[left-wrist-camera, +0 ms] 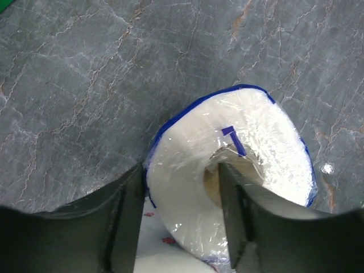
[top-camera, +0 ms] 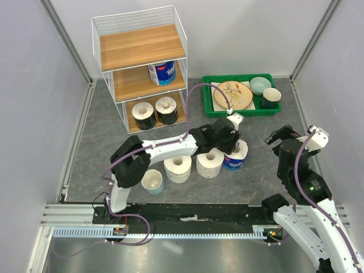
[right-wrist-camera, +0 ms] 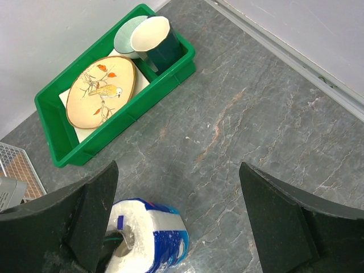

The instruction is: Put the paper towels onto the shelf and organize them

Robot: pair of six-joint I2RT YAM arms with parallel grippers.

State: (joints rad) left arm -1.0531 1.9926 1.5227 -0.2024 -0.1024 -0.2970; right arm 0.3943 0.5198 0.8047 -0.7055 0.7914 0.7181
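Note:
A blue-wrapped paper towel roll (left-wrist-camera: 261,142) stands on the table (top-camera: 235,157). My left gripper (left-wrist-camera: 182,199) is closing on its wall, one finger inside the hollow core and the other against the outer wrap. A speckled roll (left-wrist-camera: 153,259) touches it; two such rolls (top-camera: 177,168) (top-camera: 210,162) stand to its left. The shelf (top-camera: 139,62) holds another blue roll (top-camera: 162,73) on its middle board and two dark-wrapped rolls (top-camera: 144,115) (top-camera: 166,110) on its bottom board. My right gripper (right-wrist-camera: 179,216) hangs open above the table, right of the blue roll (right-wrist-camera: 153,233).
A green tray (top-camera: 241,111) with a plate, bowl and cup sits at the back right. A pale cup (top-camera: 152,182) stands by the left arm's base. Grey walls close in both sides.

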